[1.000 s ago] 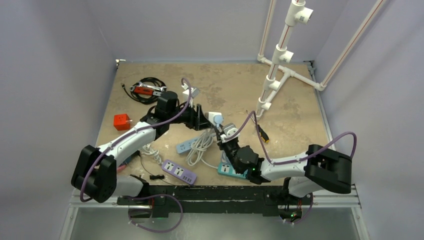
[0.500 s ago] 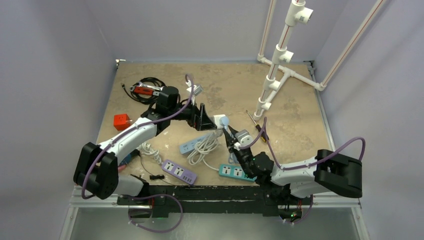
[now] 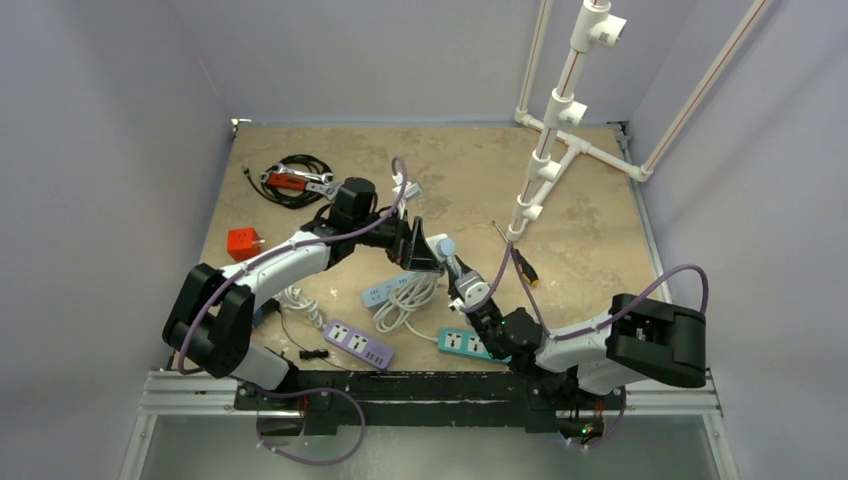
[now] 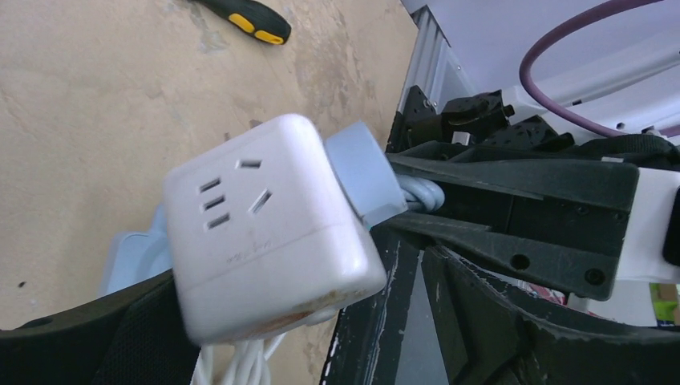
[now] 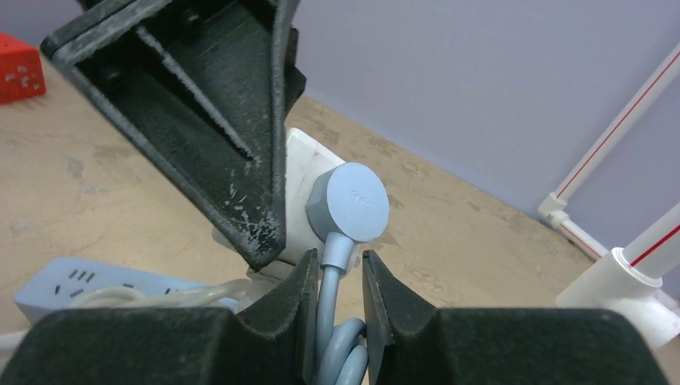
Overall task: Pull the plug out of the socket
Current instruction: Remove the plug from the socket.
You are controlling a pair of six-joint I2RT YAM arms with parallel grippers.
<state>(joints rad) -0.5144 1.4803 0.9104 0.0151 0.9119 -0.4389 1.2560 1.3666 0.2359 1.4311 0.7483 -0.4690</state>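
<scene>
Our right gripper (image 5: pixel 335 277) pinches cable (image 5: pixel 332 258) at six o'clock of the plug (image 5: pixel 353 200) to pull; left gripper (image 3: pixel 427 246) gapes round socket (image 4: pixel 265 233)

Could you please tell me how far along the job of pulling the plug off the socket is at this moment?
Done: the right gripper is shut on the grey-blue cable just below the round grey plug. In hand: the left gripper stands open around the white cube socket, not clamping it. Left: the plug sits in the cube, so the actual pull apart remains.
</scene>
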